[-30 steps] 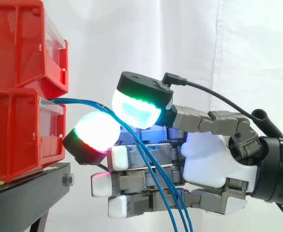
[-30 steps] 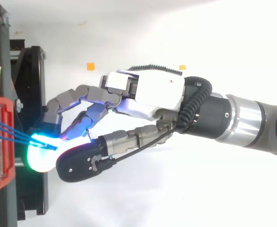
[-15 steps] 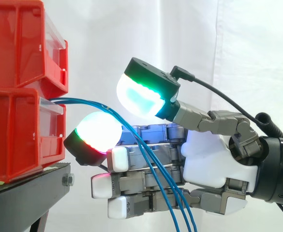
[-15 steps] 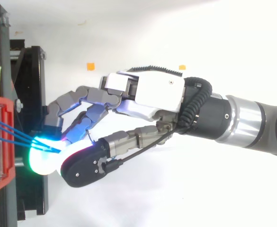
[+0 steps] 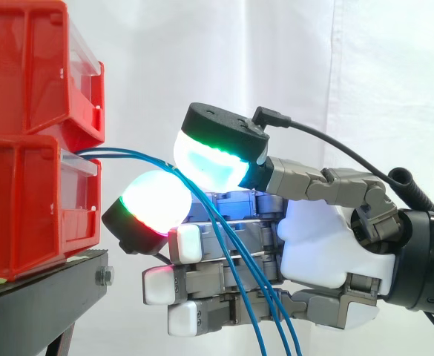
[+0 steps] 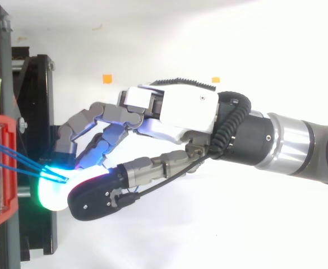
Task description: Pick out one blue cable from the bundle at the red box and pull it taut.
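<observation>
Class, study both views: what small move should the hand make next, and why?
Probably lower the thumb pad onto one of the blue cables, pinching it against the finger pad beneath. They sag slack from the lower red bin, passing between these two glowing pads of the hand, which look slightly apart, so none seems gripped yet.

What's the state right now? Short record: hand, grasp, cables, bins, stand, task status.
hand: hand reaches in from the right, level with the lower red bin, up against the cables
grasp: cannot tell whether a cable is held
cables: blue cables leave the lower red bin's front, arc down across the hand, slack
bins: upper red bin stacked on the lower one
stand: black stand under the bins
task status: no cable pulled taut yet
</observation>
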Motion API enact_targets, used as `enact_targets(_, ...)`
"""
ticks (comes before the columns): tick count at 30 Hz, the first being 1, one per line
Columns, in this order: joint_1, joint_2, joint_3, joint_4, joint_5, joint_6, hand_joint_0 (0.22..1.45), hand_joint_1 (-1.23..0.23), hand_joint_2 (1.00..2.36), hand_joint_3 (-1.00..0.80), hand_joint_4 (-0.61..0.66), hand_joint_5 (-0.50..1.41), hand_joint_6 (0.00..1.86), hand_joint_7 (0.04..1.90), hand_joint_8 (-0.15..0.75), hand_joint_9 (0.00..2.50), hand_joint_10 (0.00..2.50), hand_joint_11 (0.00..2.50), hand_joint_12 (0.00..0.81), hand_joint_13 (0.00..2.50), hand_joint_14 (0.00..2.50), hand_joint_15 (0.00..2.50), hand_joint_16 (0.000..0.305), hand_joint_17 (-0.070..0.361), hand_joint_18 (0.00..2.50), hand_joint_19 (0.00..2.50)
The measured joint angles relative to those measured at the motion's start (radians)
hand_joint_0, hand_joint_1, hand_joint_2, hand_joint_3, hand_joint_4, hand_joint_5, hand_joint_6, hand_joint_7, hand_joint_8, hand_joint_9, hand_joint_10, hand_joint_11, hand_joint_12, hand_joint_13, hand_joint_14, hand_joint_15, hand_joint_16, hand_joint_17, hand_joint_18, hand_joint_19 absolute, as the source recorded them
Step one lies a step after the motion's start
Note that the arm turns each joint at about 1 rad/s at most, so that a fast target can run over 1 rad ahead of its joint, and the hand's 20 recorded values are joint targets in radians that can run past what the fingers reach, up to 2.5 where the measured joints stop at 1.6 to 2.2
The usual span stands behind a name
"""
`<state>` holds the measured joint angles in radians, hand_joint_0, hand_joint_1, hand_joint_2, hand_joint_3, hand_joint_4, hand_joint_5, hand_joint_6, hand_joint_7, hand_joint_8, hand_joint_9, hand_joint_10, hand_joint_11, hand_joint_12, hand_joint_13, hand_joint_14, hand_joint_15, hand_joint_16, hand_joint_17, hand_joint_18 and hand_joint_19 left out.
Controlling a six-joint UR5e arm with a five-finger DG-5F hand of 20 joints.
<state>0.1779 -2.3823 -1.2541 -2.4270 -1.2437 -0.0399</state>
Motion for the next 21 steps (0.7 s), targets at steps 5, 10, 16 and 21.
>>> enact_targets(5,0.0,0.0,0.0,-0.001,0.0,0.0,0.61,-0.73,1.02,-0.15,0.01,-0.14,0.94,0.75,0.294,1.04,0.02,0.73,0.369,0.92,0.02,0.47,0.047,0.107,0.81,0.49)
enact_targets(10,-0.001,0.0,0.0,-0.006,-0.006,0.0,0.62,-0.73,1.02,-0.17,0.01,-0.15,0.94,0.74,0.291,1.04,0.02,0.73,0.363,0.92,0.02,0.47,0.046,0.104,0.81,0.48)
enact_targets(16,-0.003,0.0,0.001,-0.015,-0.018,0.0,0.63,-0.72,1.02,-0.18,0.0,-0.15,0.94,0.76,0.289,1.03,0.03,0.73,0.357,0.92,0.02,0.48,0.046,0.103,0.81,0.49)
enact_targets(21,-0.004,0.001,0.001,-0.022,-0.023,0.001,0.63,-0.72,1.02,-0.18,0.0,-0.15,0.94,0.75,0.285,1.03,0.03,0.73,0.358,0.91,0.02,0.48,0.045,0.102,0.8,0.5)
